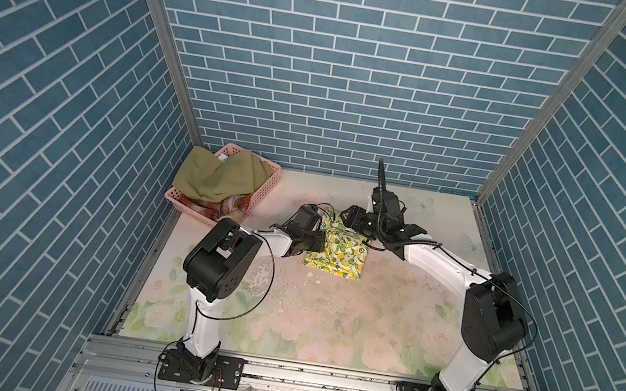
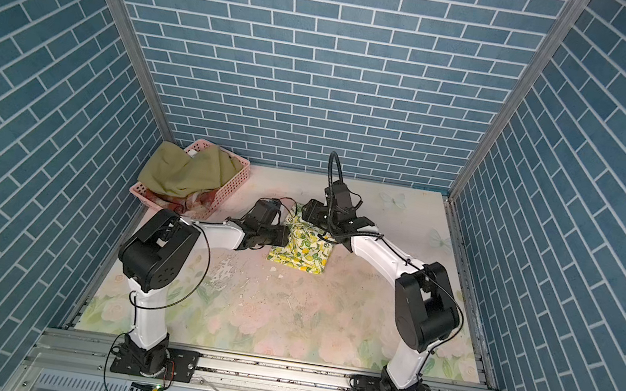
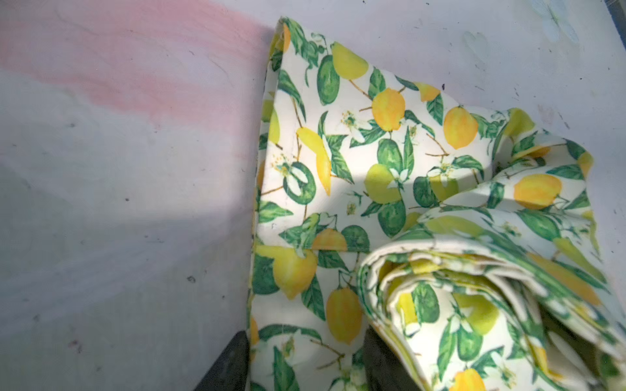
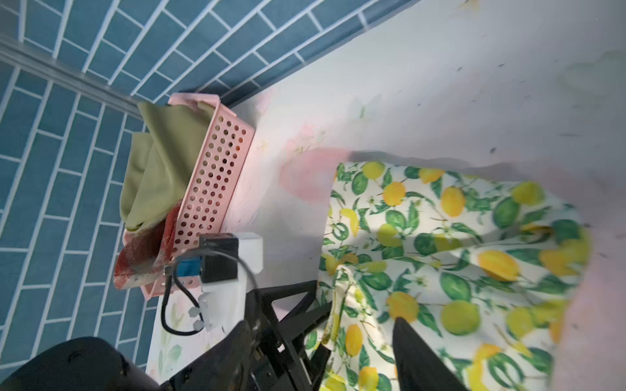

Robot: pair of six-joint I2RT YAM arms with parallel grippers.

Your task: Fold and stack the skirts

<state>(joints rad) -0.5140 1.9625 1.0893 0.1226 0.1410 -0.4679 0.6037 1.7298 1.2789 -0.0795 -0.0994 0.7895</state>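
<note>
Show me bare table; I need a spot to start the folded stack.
Widest: the near half of the table covering, from the near edge up to the lemon skirt. Also the back right corner. Crowded: the pink basket back left, and the left gripper and right gripper at the skirt.

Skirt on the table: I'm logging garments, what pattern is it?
The skirt is white with yellow lemons and green leaves, clearest in the left wrist view.
</note>
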